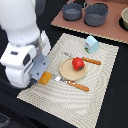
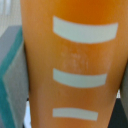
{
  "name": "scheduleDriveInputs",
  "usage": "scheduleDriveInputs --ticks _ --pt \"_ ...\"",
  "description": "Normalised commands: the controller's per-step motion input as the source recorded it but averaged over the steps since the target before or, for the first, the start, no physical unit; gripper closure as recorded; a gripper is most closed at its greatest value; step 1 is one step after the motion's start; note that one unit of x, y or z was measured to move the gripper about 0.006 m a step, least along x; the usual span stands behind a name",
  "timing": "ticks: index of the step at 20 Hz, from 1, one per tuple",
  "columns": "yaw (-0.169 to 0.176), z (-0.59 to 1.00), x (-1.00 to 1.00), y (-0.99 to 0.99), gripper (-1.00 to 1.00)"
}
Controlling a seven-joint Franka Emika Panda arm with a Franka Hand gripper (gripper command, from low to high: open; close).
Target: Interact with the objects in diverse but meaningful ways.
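Gripping the yellow-orange block point(image 1: 46, 78), the gripper point(image 1: 42, 75) is clamped on it at the placemat's point(image 1: 100, 92) edge toward the exterior view's left; the wrist view is filled by that block; rightward, a red fruit point(image 1: 77, 63) sits on the tan plate point(image 1: 67, 72) between orange-handled cutlery point(image 1: 76, 85), then the pale-blue house-shaped box point(image 1: 91, 44)

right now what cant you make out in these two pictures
- Gripper: exterior view, the jaws show only small, but they clamp the orange block.
- Wrist view: the orange block fills the frame, blurred; only a bit of the mat shows.
- Bowl: exterior view, cut off by the right edge.
- Cutlery: tips too small to identify.
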Motion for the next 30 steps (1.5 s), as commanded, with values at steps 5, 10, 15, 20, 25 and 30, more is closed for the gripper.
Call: scheduleDriveInputs --ticks 5,10,15,20,25,30 --pt "-0.033 0.16 0.96 -0.28 1.0" --pt "-0.039 0.09 0.88 -0.26 1.0" --pt "-0.003 0.0 0.52 -0.21 -1.0" --pt "0.0 0.04 0.28 -0.2 -1.0" --pt "0.0 0.75 0.06 -0.07 -1.0" --pt "0.016 0.98 -0.08 0.1 -1.0"
